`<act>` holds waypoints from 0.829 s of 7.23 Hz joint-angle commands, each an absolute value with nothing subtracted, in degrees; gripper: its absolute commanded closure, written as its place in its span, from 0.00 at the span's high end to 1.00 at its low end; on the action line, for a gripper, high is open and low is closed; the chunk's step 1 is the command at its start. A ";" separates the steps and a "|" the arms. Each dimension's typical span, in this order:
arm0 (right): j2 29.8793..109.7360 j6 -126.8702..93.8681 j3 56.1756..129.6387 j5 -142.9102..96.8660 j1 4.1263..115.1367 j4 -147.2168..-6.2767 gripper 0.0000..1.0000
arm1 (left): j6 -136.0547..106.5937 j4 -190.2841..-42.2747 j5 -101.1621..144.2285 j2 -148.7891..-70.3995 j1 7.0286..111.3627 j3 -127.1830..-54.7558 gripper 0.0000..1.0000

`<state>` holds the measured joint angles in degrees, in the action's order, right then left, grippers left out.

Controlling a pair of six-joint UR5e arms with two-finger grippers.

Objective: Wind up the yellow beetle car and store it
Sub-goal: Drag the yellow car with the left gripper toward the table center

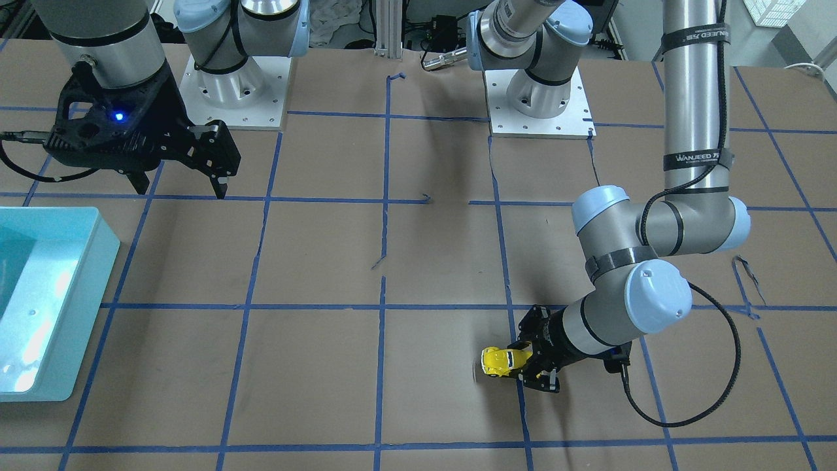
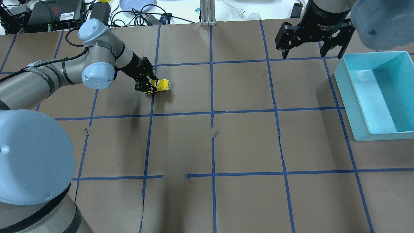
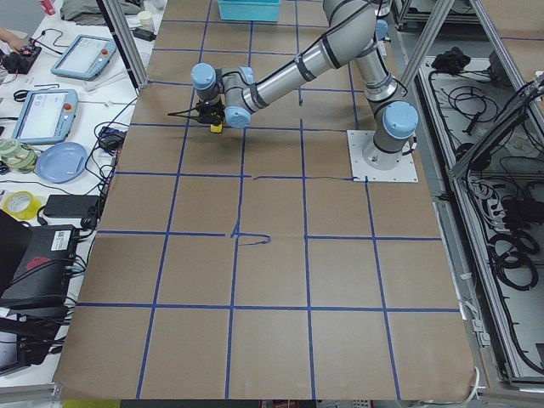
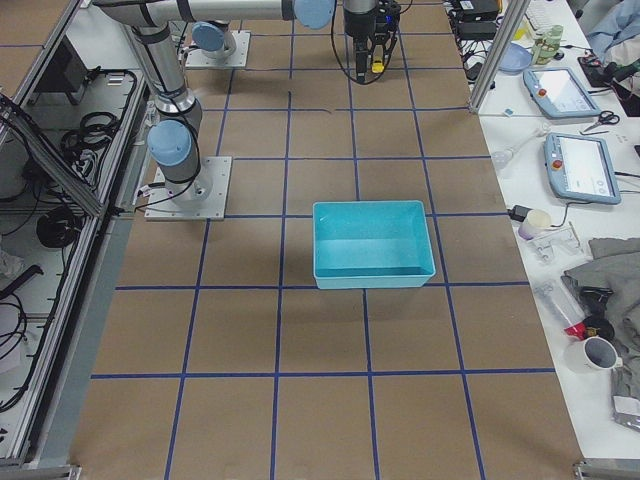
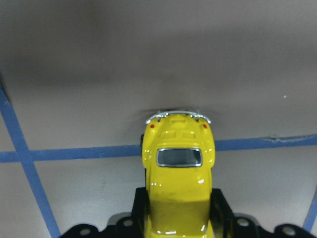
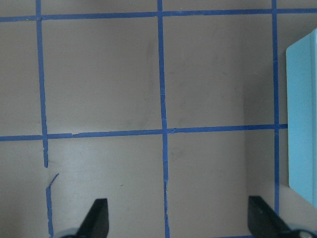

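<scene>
Jaws on the left gripper [image 2: 152, 86] pinched the yellow beetle car [image 2: 162, 84], upper left. Meanwhile the right gripper [image 2: 312, 55] just gaped open.

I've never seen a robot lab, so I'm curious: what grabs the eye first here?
The tiny yellow toy car, pinched in the left gripper down at the brown table, far out on the robot's left. Then the big turquoise bin on the robot's right, with the right gripper hanging open near it.
</scene>
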<state>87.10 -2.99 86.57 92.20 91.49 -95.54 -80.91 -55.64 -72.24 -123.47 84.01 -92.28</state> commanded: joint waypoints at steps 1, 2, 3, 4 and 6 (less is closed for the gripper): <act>87.10 -2.99 86.66 92.20 91.49 -95.45 1.00 | -80.86 -55.72 -74.26 -124.27 83.94 -92.11 0.00; 87.10 -2.99 86.66 92.20 91.49 -95.45 1.00 | -80.77 -55.72 -76.70 -124.28 83.85 -92.02 0.00; 87.10 -2.99 86.66 92.20 91.49 -95.54 1.00 | -80.60 -55.72 -76.90 -124.28 83.76 -91.93 0.00; 87.10 -2.99 86.66 92.20 91.49 -95.45 1.00 | -80.51 -55.81 -76.56 -124.28 82.72 -92.02 0.00; 87.10 -2.99 86.66 92.20 91.49 -95.45 1.00 | -78.76 -55.99 -76.29 -124.28 80.86 -92.11 0.00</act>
